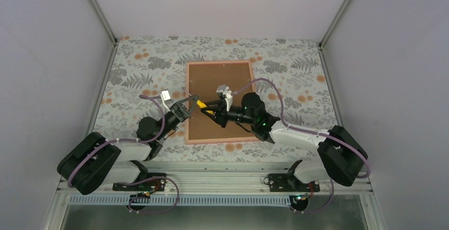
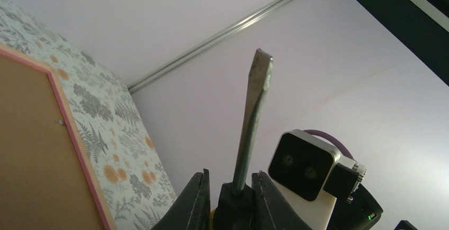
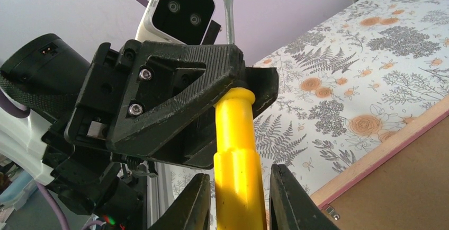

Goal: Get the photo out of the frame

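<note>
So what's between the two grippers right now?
A yellow-handled screwdriver spans the left gripper and right gripper, only the left gripping it; clearest in the top view.

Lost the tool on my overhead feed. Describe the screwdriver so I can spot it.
Find the pink frame, brown backing panel facing up. Over its left side the left gripper and right gripper meet, only the left's jaws shut on the screwdriver. It's the only bright yellow thing there: yellow handle, flat steel blade.

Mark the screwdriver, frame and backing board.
screwdriver [image 3: 238, 156], right wrist view, yellow handle
frame [image 1: 219, 62], top view, pink far edge
backing board [image 1: 212, 79], top view, bare brown upper part
</note>
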You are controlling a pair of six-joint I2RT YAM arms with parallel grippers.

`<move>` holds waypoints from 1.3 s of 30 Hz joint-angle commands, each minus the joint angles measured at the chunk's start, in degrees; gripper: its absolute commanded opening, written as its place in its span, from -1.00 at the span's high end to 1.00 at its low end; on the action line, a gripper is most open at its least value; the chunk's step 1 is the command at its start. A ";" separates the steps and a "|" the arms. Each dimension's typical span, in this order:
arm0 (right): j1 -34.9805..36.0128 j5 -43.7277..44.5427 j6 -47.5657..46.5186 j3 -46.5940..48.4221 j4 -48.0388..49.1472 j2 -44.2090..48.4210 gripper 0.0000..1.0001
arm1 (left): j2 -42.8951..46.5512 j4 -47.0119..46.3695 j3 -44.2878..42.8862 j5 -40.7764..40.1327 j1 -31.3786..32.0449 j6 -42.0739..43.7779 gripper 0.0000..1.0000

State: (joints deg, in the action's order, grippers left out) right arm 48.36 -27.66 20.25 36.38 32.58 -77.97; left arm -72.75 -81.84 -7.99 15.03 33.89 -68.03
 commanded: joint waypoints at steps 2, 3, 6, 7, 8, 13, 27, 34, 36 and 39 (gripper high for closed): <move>0.79 0.63 1.58 0.61 5.53 -1.53 0.59 | -0.32 -9.14 0.32 -2.59 0.43 -1.54 0.95; 0.96 0.66 1.77 0.70 5.88 -1.78 0.59 | -0.40 -9.35 0.42 -2.77 0.48 -1.74 0.95; 1.44 1.86 2.02 0.46 6.68 -2.25 0.58 | -0.36 -10.05 0.73 -3.53 0.48 -2.31 0.95; 1.56 2.31 2.25 0.27 7.08 -2.49 0.57 | -0.28 -9.97 0.64 -3.51 0.48 -2.36 0.95; 1.63 2.62 2.49 0.12 7.59 -2.69 0.56 | -0.24 -9.68 0.57 -3.63 0.55 -2.44 0.95; 2.05 3.22 3.54 0.08 9.58 -4.55 0.54 | -0.44 -9.80 1.32 -5.29 1.06 -3.00 0.95; 2.14 7.04 0.19 -0.11 5.65 -1.42 0.92 | -1.13 -10.65 4.65 -7.21 1.09 -5.19 0.93; 1.92 10.23 -3.76 1.47 -2.63 3.27 0.92 | -0.86 -9.59 7.89 -8.43 1.09 -6.47 0.86; 1.81 10.28 -4.49 1.92 -3.83 3.96 0.92 | -0.75 -9.27 8.07 -8.37 1.01 -6.62 0.85; 1.74 10.22 -5.49 3.06 -6.10 4.49 0.92 | -0.54 -8.04 8.08 -8.01 1.00 -6.68 0.83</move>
State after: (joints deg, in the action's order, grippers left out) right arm 51.70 -23.24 16.78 36.38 26.39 -77.30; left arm -73.49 -85.17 -2.20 12.27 36.23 -75.57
